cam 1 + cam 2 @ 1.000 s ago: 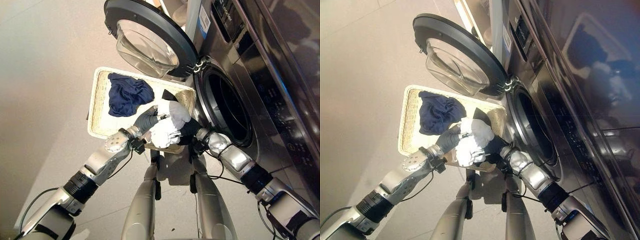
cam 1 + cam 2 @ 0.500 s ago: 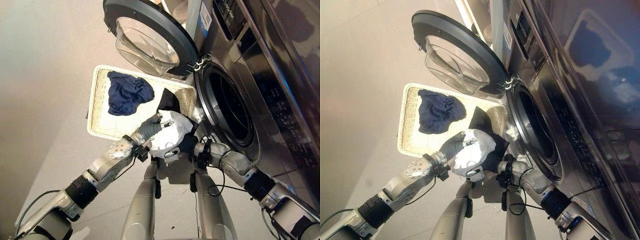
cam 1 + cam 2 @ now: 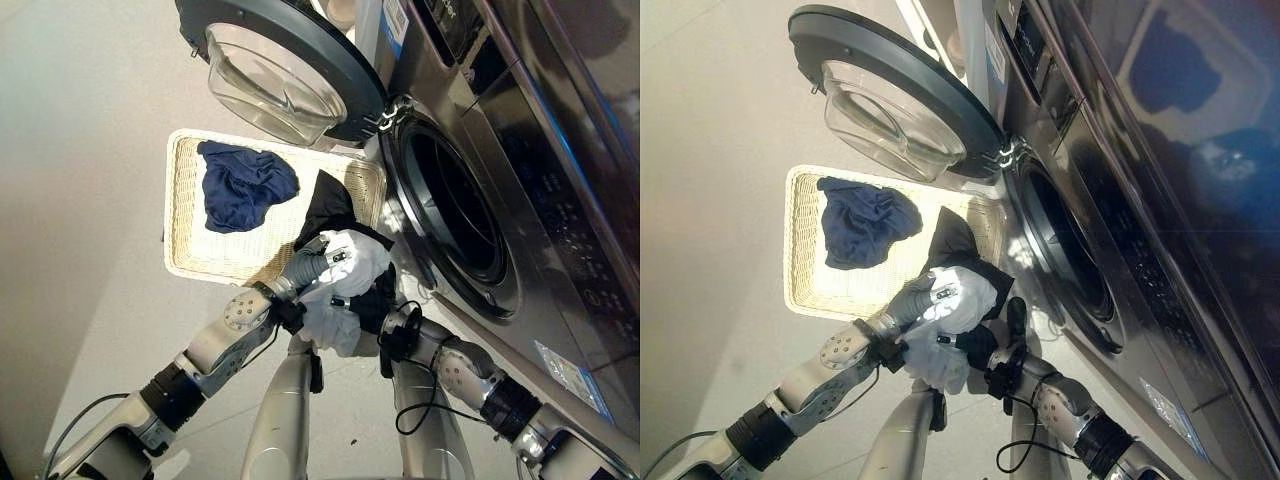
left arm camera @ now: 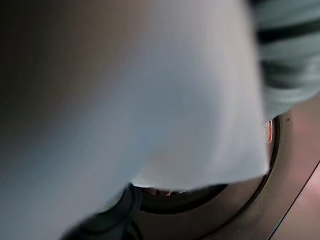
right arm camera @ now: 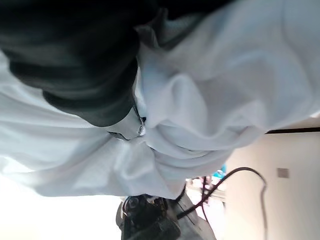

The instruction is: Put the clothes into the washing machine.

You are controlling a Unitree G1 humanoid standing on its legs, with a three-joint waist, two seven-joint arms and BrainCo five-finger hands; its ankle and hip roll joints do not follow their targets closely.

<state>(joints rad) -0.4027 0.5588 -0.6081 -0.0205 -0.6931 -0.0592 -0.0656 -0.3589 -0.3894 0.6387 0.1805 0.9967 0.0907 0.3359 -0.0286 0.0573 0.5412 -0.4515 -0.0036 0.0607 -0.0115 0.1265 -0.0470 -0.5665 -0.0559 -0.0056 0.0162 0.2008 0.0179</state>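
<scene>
A white garment (image 3: pixel 350 262) is bunched between my two hands in front of the washing machine's open drum (image 3: pixel 455 215); part of it hangs lower (image 3: pixel 335 325). My left hand (image 3: pixel 308 268) lies on its far left side with fingers curled into the cloth. My right hand (image 3: pixel 980 348) lies on the bundle's near right part, its dark cover (image 5: pixel 75 65) showing. A black garment (image 3: pixel 325 198) trails from the bundle to the basket. A navy garment (image 3: pixel 240 185) lies in the basket. White cloth (image 4: pixel 150 100) lies across the left wrist view.
The cream wicker basket (image 3: pixel 185 215) stands on the floor left of the machine. The round door (image 3: pixel 280 65) is swung open above the basket. The machine's dark front panel (image 3: pixel 560 180) runs along the right.
Both hands have drawn the white bundle off the basket's corner towards my body and lower. The black garment now stretches out from the basket. The camera has shifted.
</scene>
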